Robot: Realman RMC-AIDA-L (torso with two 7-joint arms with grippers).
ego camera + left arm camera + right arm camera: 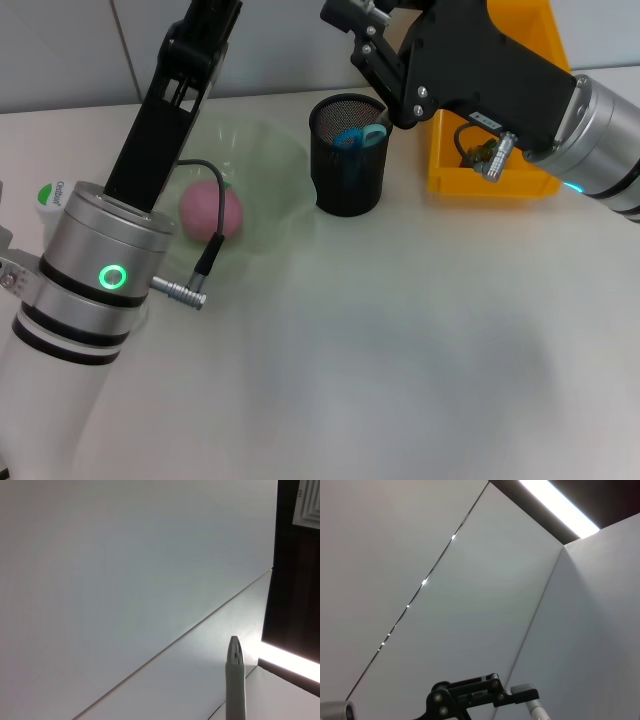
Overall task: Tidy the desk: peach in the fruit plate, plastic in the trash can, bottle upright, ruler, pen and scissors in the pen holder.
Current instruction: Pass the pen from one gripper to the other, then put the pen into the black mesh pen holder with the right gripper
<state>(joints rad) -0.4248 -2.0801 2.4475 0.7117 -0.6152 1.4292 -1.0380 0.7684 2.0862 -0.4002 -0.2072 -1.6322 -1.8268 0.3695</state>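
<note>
Surface [400,350]: plain white, bare across the near and middle part.
Bottle [50,196]: at the far left edge, just a white cap and a bit of green label showing behind the left arm; upright or not, cannot tell.
Peach [209,209]: pink, lying inside the plate, partly crossed by a black cable from the left arm.
Plate [275,175]: pale green, wavy rim, left of centre, just beside the holder.
Holder [348,155]: black mesh cup, upright at centre far, between plate and bin.
Scissors [360,135]: blue loop handles poking above the holder's rim, blades down inside.
Bin [525,110]: orange-yellow, far right, largely covered by the right arm; contents mostly hidden.
Left hand: raised at far left, out of the head view's top edge; opening cannot be told. Left wrist view looks up at ceiling and wall.
Pen [235,680]: silver-white, tip up in the left wrist view; grip itself not visible, which hand carries it cannot be told.
Right hand [365,30]: black, raised above and just behind the holder, fingers partly cut off by the top edge; how far open cannot be told.
</note>
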